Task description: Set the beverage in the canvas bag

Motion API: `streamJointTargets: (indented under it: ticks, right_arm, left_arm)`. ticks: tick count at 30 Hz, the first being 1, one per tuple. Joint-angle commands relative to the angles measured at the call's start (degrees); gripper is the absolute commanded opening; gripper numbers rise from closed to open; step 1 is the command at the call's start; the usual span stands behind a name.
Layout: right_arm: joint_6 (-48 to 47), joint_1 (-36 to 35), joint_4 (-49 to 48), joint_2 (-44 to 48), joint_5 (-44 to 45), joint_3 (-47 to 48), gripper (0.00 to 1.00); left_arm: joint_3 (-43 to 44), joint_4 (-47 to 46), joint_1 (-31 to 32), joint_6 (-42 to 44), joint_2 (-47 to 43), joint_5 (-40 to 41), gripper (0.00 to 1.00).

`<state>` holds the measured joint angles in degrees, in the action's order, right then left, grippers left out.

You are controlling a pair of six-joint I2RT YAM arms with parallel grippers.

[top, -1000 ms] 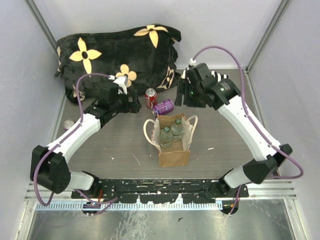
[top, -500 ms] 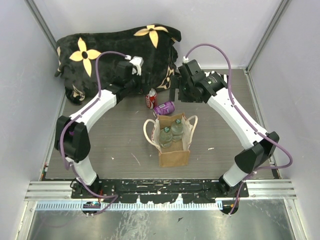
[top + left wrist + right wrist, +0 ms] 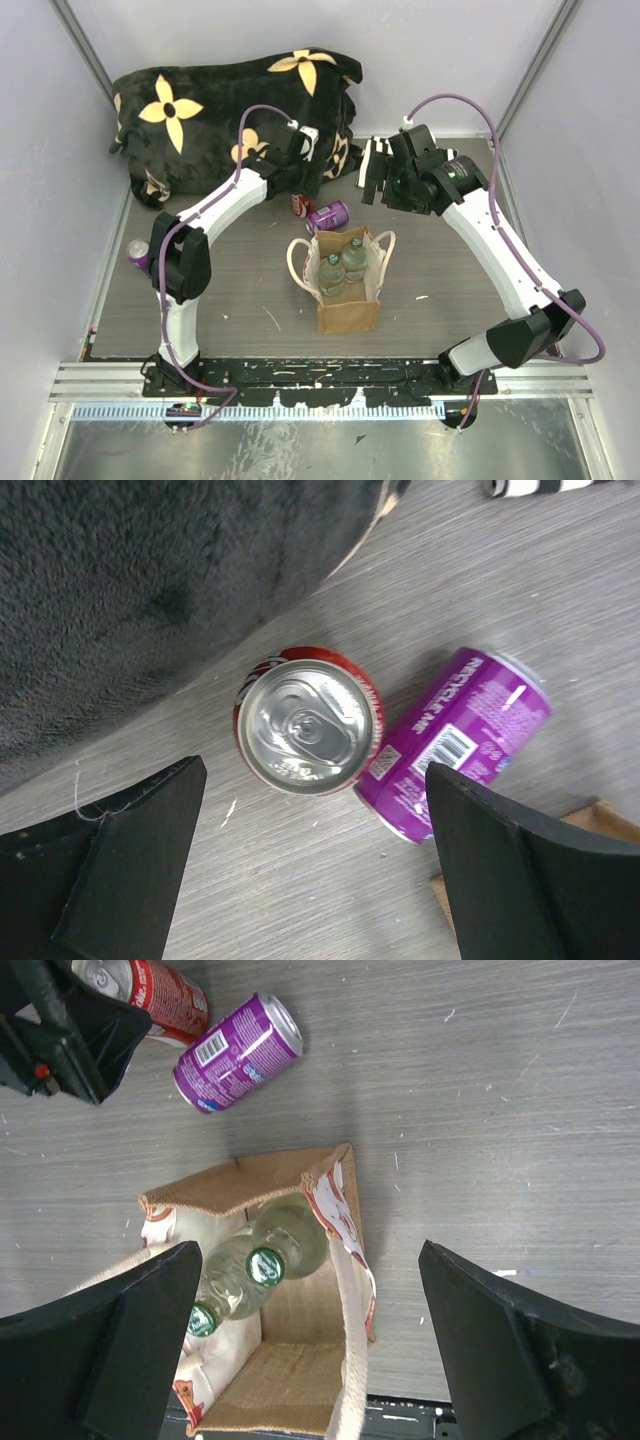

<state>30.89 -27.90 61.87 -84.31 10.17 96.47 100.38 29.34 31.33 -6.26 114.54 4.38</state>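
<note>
robot test cell in a lab. evidence: plain pale walls [image 3: 430, 50] close in three sides, with bare metal struts [image 3: 80, 45] running up the back corners. a grey wood-grain table [image 3: 250, 300] fills the floor of the box. left arm [image 3: 225, 205] and right arm [image 3: 500, 250] are bolted to an aluminium rail [image 3: 100, 378] at the near edge, purple cables [image 3: 450, 97] looped in the open. contents read as staged props: flower-print blanket [image 3: 220, 110], red can [image 3: 305, 720], purple can [image 3: 455, 740], canvas bag [image 3: 348, 312]. scratched sheet metal [image 3: 300, 450] lies in front of the rail.
</note>
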Motion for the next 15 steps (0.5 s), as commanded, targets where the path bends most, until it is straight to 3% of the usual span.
streamJointTargets:
  ticks: [1,15]
  right_arm:
    - [1.5,0.5,-0.5,4.1,-0.5,-2.3,0.96]
    - [2.3,1.0,-1.6,6.8,-1.6,-6.8,0.96]
  left_arm:
    - [4.0,4.5,-0.4,0.2,2.6,5.5,0.98]
    - [8.2,4.5,-0.3,0.7,8.4,6.0,0.98]
